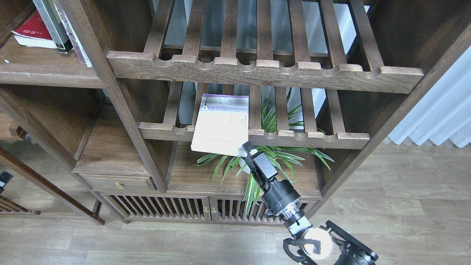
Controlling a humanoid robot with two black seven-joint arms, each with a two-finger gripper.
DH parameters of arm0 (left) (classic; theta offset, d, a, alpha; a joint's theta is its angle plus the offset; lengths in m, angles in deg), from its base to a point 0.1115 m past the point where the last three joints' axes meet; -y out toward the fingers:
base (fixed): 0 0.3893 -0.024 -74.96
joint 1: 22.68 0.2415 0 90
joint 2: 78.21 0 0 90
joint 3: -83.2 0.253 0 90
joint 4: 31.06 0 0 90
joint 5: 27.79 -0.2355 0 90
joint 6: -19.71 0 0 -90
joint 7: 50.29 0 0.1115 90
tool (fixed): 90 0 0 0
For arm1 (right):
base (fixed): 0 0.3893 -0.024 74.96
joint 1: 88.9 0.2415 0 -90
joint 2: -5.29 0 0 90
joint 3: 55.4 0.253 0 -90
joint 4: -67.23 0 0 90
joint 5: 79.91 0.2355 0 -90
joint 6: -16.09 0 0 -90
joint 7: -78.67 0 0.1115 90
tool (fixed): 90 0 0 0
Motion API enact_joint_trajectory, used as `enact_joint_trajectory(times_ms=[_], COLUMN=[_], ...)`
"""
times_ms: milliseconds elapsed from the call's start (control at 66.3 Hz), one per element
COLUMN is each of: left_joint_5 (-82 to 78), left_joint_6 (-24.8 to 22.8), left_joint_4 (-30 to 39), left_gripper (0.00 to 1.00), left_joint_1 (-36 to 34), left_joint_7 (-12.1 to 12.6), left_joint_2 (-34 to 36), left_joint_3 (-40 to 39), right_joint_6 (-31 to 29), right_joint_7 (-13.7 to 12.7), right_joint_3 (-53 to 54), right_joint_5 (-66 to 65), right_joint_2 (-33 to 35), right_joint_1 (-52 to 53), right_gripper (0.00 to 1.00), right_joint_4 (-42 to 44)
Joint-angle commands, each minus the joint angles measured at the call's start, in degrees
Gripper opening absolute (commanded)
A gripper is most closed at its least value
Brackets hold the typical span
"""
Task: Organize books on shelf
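Note:
The pale lavender-white book (222, 123) lies flat on the lower slatted rack (312, 139), its near end hanging over the scalloped front rail. My right gripper (251, 151) reaches up from below, its tip right at the book's lower right corner; its fingers cannot be told apart. The red book (31, 31) lies flat on the solid shelf (44, 71) at the top left, with the black-grey book (51, 24) leaning upright beside it. Only a small dark piece of my left gripper (3, 179) shows at the left edge.
A spider plant in a white pot (270, 162) stands on the board under the lower rack, right behind my right gripper. An upper slatted rack (265, 71) hangs over the book. A small drawer (117, 183) and slatted cabinet doors (165, 208) sit below. A curtain (441, 114) hangs at the right.

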Motion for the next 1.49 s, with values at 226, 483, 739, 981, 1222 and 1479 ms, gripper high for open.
enact_joint_trajectory(times_ms=[226, 483, 739, 981, 1222, 1479], left_joint_5=[0.08, 0.08, 0.08, 0.08, 0.17, 13.86], left_joint_6=[-0.01, -0.01, -0.01, -0.01, -0.01, -0.01], left_joint_4=[-1.38, -1.64, -1.64, -1.64, -1.81, -1.82], left_gripper=[0.99, 0.99, 0.99, 0.99, 0.99, 0.99], left_joint_1=[-0.09, -0.09, -0.18, -0.35, -0.61, -1.76], left_joint_7=[-0.19, -0.02, -0.02, -0.02, -0.37, 0.07], left_joint_2=[0.57, 0.66, 0.66, 0.66, 0.66, -0.13], left_joint_3=[-0.77, -0.94, -1.03, -1.12, -1.82, 4.4], right_joint_6=[2.42, 3.48, 1.9, 0.0, 0.0, 0.0], right_joint_7=[-0.49, -0.76, -0.85, -1.02, -1.11, -3.39], right_joint_3=[-2.34, -3.31, -2.78, -3.66, -4.72, -4.89], right_joint_5=[3.44, 5.46, 6.08, 7.22, 7.4, 6.26], right_joint_2=[0.0, 0.0, 0.0, 0.0, 0.0, 0.0], right_joint_1=[8.13, 8.74, 8.66, 8.65, 7.69, 1.46], right_gripper=[0.98, 0.89, 0.5, 0.27, 0.07, 0.05], right_joint_4=[5.98, 6.07, 5.63, 6.25, 6.07, 2.21])
